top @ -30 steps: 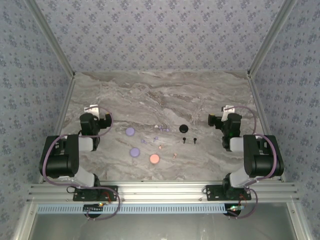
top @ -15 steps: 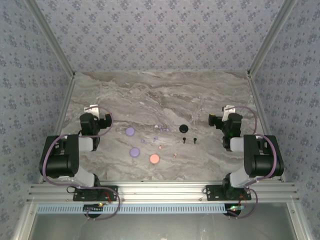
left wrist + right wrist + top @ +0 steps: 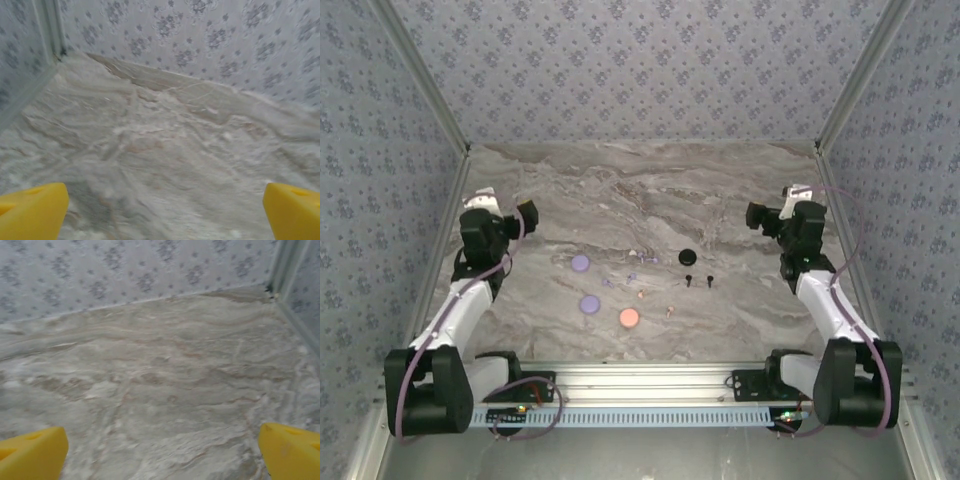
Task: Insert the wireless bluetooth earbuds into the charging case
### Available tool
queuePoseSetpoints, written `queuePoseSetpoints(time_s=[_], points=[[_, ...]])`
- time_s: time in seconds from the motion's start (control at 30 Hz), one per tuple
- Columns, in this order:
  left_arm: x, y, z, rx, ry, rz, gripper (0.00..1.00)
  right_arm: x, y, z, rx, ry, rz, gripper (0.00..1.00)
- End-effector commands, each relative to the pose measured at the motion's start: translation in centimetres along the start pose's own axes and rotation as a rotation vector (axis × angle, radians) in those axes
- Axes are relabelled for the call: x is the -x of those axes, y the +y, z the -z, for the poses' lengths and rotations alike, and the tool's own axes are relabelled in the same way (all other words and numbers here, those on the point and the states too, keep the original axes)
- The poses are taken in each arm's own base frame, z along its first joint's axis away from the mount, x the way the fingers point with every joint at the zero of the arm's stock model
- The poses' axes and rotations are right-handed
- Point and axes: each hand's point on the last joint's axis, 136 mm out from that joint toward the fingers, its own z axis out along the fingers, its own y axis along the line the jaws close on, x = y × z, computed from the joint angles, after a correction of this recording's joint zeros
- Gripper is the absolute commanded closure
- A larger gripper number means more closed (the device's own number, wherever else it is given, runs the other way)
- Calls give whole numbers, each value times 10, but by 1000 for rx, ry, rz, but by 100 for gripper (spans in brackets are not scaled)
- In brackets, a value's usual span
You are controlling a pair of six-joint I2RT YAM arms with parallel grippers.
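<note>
In the top view the earbuds lie scattered mid-table as tiny stemmed bits: two black ones [image 3: 688, 278] [image 3: 709, 279], pale lavender ones [image 3: 633, 253] [image 3: 607, 283] and pinkish ones [image 3: 641, 294] [image 3: 668, 310]. Round flat discs sit around them: two lavender [image 3: 580, 263] [image 3: 589, 303], one orange-pink [image 3: 629, 318], one black [image 3: 686, 257]. My left gripper [image 3: 485, 206] hangs at the table's left side, well left of the discs. My right gripper [image 3: 800, 200] hangs at the right side. Both stand open over bare marble, left [image 3: 165, 215] and right [image 3: 162, 455], with yellow fingertips [image 3: 30, 210] [image 3: 290, 450] far apart.
The marble table [image 3: 640, 190] is boxed in by patterned walls at the back and both sides, with metal posts [image 3: 430, 95] [image 3: 865, 75] in the corners. An aluminium rail [image 3: 640, 385] runs along the near edge. The far half of the table is bare.
Both arms have unfolded from their tucked pose. The left gripper swung out to the left and farther back, the right gripper out to the right and farther back. The earbuds and discs stayed put.
</note>
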Motion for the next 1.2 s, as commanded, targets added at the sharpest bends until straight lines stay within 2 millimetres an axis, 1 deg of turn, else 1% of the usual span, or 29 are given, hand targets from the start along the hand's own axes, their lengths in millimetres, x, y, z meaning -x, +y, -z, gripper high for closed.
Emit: queuePoseSetpoints(time_s=[0.0, 0.1, 0.17, 0.27, 0.3, 0.4, 0.5, 0.6, 0.7, 0.9, 1.0, 1.17], points=[[-47, -27, 10, -76, 258, 233, 1, -56, 34, 17, 95, 299, -52, 0], [-61, -68, 14, -194, 315, 276, 1, -74, 65, 27, 157, 400, -18, 0], [-70, -93, 15, -258, 341, 295, 1, -90, 85, 31, 186, 466, 18, 0], [-79, -129, 16, -342, 369, 296, 1, -113, 108, 32, 210, 548, 93, 0], [-81, -140, 17, -365, 379, 287, 1, -118, 116, 31, 218, 564, 119, 0], [-85, -159, 15, -391, 405, 248, 1, -135, 132, 25, 229, 613, 176, 0], [-87, -169, 13, -402, 408, 234, 1, -145, 147, 18, 238, 643, 231, 0], [-89, -173, 11, -403, 408, 230, 1, -156, 156, 9, 229, 683, 290, 3], [-91, -173, 12, -399, 411, 224, 1, -163, 159, -1, 206, 707, 327, 6], [-87, -170, 14, -387, 398, 218, 1, -177, 165, -17, 193, 758, 360, 16], [-87, -168, 15, -382, 396, 211, 1, -184, 167, -22, 190, 778, 371, 21], [-88, -167, 15, -375, 400, 206, 1, -190, 168, -28, 177, 792, 390, 27]])
